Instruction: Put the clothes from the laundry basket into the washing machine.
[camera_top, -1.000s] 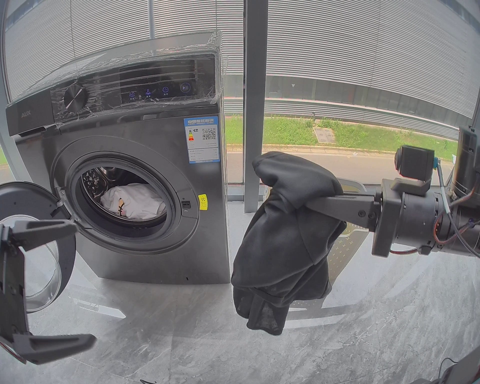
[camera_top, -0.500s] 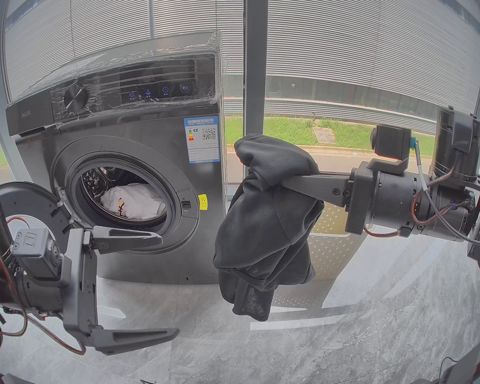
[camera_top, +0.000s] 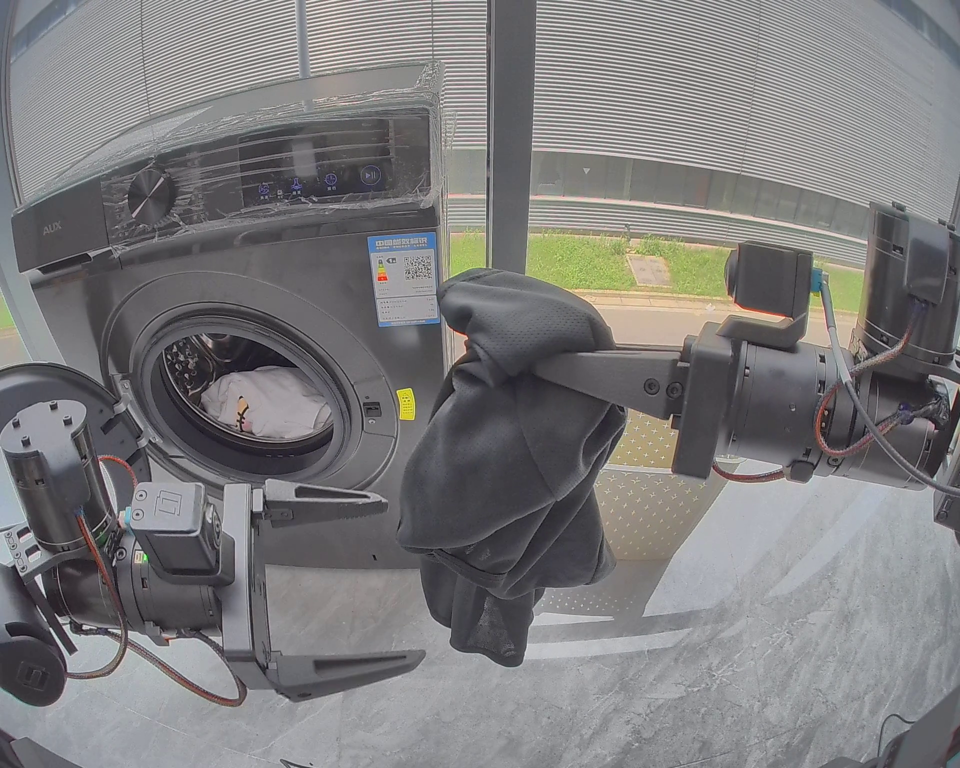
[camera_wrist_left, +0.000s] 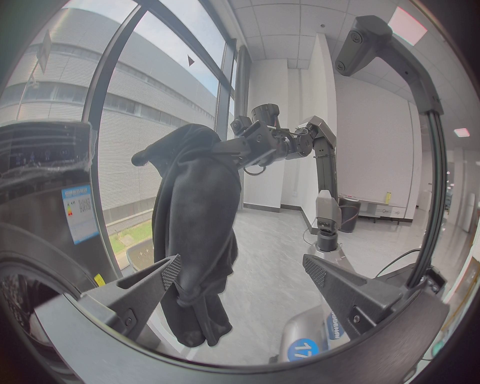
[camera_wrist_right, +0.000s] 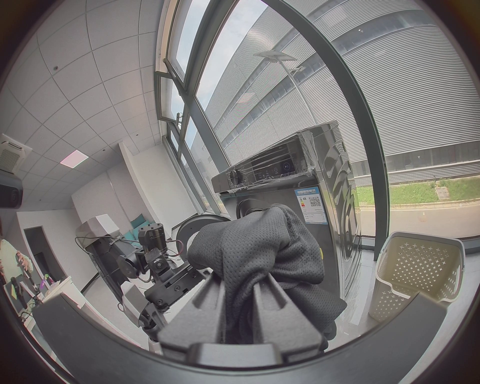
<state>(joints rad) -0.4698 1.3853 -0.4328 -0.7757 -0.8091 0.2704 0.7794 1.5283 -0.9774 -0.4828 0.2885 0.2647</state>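
Observation:
A dark grey garment (camera_top: 510, 460) hangs in the air to the right of the washing machine (camera_top: 250, 300), with my right gripper (camera_top: 545, 368) shut on its upper part. In the right wrist view the cloth (camera_wrist_right: 260, 250) bulges out between the two fingers (camera_wrist_right: 200, 315). The machine's round door (camera_top: 50, 400) stands swung open to the left, and a white piece of clothing (camera_top: 265, 402) lies inside the drum. My left gripper (camera_top: 350, 580) is open and holds nothing, low in front of the machine, left of the garment (camera_wrist_left: 195, 225). The beige laundry basket (camera_wrist_right: 417, 275) stands on the floor right of the machine.
A grey window pillar (camera_top: 510, 150) rises just behind the machine's right side. Pale marble floor (camera_top: 700, 660) spreads open to the right and front. The basket (camera_top: 650, 500) sits partly behind the hanging garment.
My right gripper has carried the garment left and slightly up, toward the machine. My left arm has swung in from the left edge, its open gripper now nearer the garment.

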